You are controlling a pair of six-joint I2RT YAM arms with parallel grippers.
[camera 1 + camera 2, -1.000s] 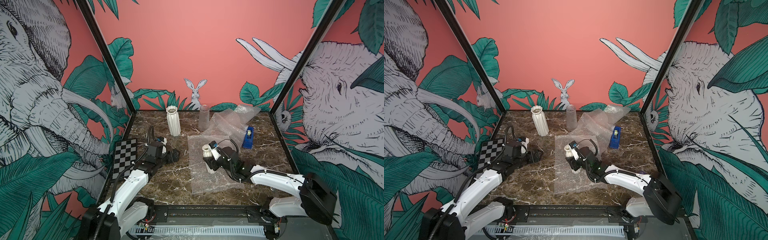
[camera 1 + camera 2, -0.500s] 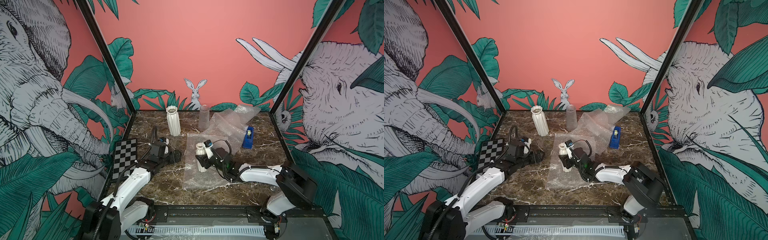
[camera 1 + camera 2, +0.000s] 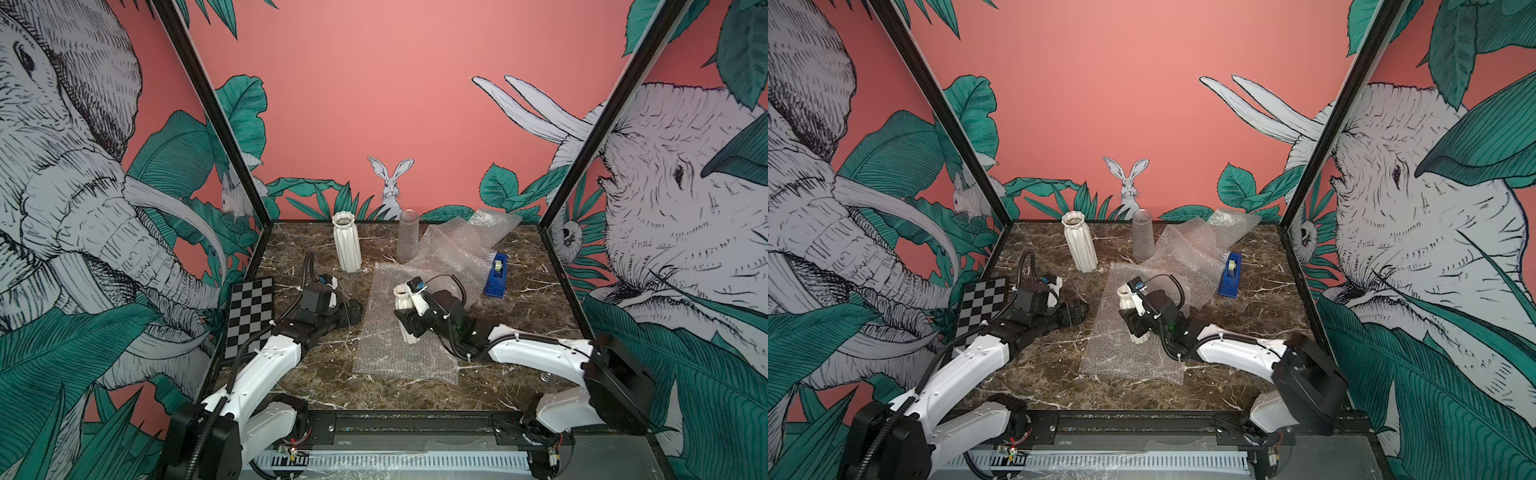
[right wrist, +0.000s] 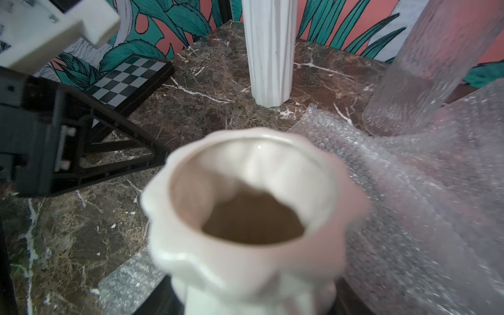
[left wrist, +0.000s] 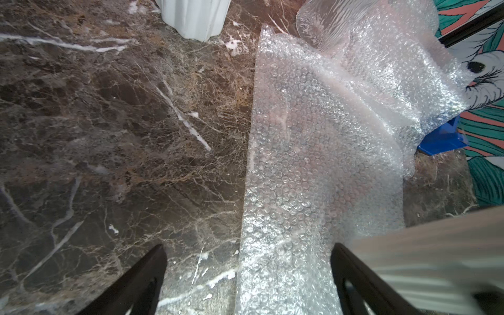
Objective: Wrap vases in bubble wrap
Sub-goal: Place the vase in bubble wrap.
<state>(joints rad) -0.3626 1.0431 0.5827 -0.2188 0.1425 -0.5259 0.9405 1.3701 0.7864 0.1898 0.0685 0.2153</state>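
Observation:
My right gripper (image 3: 409,321) (image 3: 1137,323) is shut on the short white ribbed vase (image 3: 402,296) (image 3: 1128,296) (image 4: 245,259). It holds the vase nearly upright with its base down at the flat bubble wrap sheet (image 3: 399,361) (image 3: 1125,363) (image 5: 313,177). My left gripper (image 3: 353,313) (image 3: 1077,311) (image 5: 248,246) is open and empty at that sheet's left edge. One finger is over marble, the other over the wrap. At the back stand the tall ribbed vase (image 3: 347,243) (image 3: 1079,245) (image 4: 268,51) and the glass cylinder (image 3: 407,235) (image 3: 1143,235) (image 4: 420,76).
More crumpled bubble wrap (image 3: 461,245) (image 3: 1196,245) lies at the back right, reaching the cylinder's foot. A blue tape dispenser (image 3: 496,274) (image 3: 1230,276) (image 5: 441,139) stands right of the sheets. A checkerboard (image 3: 249,316) (image 3: 984,307) leans at the left wall.
My right gripper has carried the short vase a little to the left, and the flat sheet has slid left under it. The left gripper has edged slightly toward the sheet.

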